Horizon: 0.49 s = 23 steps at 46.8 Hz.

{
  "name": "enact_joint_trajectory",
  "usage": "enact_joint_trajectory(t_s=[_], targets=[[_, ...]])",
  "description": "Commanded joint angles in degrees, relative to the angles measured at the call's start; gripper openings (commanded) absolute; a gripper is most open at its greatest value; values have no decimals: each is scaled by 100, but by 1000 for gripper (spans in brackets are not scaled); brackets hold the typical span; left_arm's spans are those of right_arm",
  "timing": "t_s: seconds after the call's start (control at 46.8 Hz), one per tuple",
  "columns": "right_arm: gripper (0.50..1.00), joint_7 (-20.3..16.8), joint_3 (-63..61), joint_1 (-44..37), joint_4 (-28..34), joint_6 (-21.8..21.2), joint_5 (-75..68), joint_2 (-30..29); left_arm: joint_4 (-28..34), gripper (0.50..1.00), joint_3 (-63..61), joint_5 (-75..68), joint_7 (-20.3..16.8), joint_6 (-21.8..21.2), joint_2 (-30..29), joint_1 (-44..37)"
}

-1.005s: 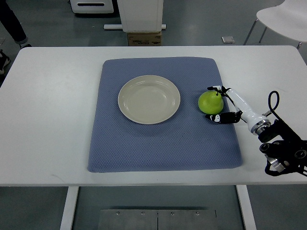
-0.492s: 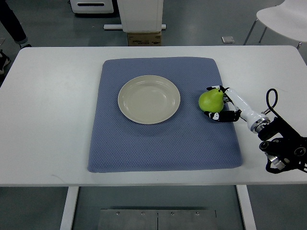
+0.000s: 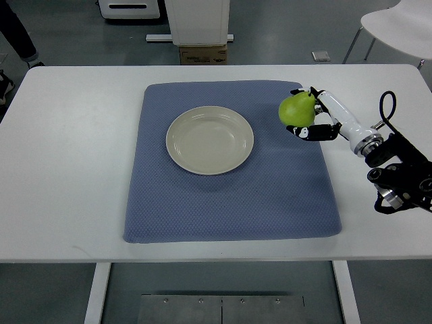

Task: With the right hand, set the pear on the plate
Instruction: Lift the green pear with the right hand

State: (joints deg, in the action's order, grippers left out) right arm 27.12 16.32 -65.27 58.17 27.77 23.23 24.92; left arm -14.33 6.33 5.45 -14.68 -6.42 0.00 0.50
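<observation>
In the right half of the frame, the right hand (image 3: 312, 116) has its black-tipped fingers (image 3: 302, 131) curled around a green pear (image 3: 297, 110), gripping it from the right side. The pear sits over the upper right corner of the blue mat (image 3: 229, 196), well apart from the cream plate (image 3: 210, 140), which lies bare near the mat's middle, left of the pear. The white forearm runs toward the lower right, ending in black joints at the frame's right edge. The mat lies on the white bench (image 3: 67, 148).
</observation>
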Motion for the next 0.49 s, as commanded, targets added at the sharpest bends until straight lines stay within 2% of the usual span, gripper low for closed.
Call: enact_joint_trajectory(t_s=[0.0,0.342,0.47], targets=[[500,-41,-33,-152,-7,-149,6,48,0,1000,0,0,0,0,0,2],[500,-137,-50,-328,28,-237,-3,48,0,1000,0,0,0,0,0,-6],[500,-216,-50,-372,45,-237,-47,-224,0,1000,0,0,0,0,0,2]])
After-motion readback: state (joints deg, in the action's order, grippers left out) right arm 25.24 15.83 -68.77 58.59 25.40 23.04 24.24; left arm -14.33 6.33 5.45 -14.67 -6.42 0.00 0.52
